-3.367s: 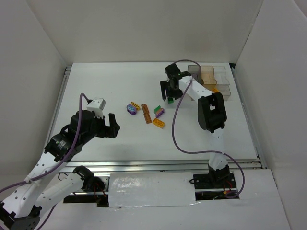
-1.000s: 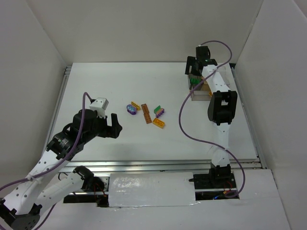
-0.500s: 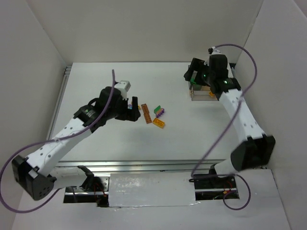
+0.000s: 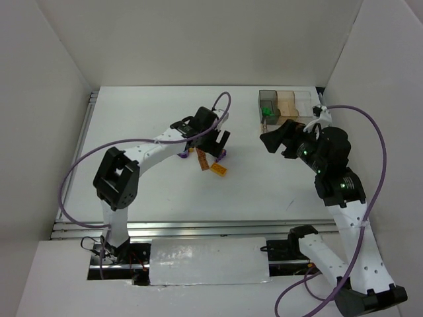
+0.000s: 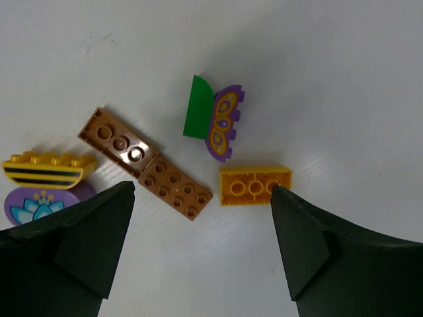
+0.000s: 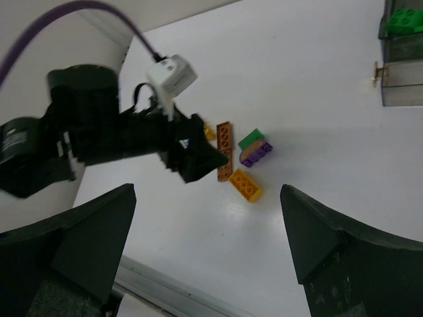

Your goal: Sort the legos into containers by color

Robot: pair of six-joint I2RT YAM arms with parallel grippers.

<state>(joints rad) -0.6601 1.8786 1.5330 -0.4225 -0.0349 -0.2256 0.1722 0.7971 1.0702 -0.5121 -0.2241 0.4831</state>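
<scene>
Legos (image 4: 203, 160) lie clustered mid-bench: a brown plate (image 5: 145, 173), yellow-orange brick (image 5: 255, 185), green slope (image 5: 197, 115) touching a purple printed piece (image 5: 225, 125). Left gripper (image 5: 201, 191) hangs over them, fingers wide apart, empty. Right gripper (image 6: 207, 189) likewise gapes empty. One green brick (image 6: 404, 20) sits in the tray (image 4: 304, 99) at the far right corner, seemingly its end compartment.

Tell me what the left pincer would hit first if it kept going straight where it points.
Probably the nearer brown brick, lying almost midway between the fingers of the open left pincer. The yellow brick sits just beside it. Depth is hard to judge.
</scene>
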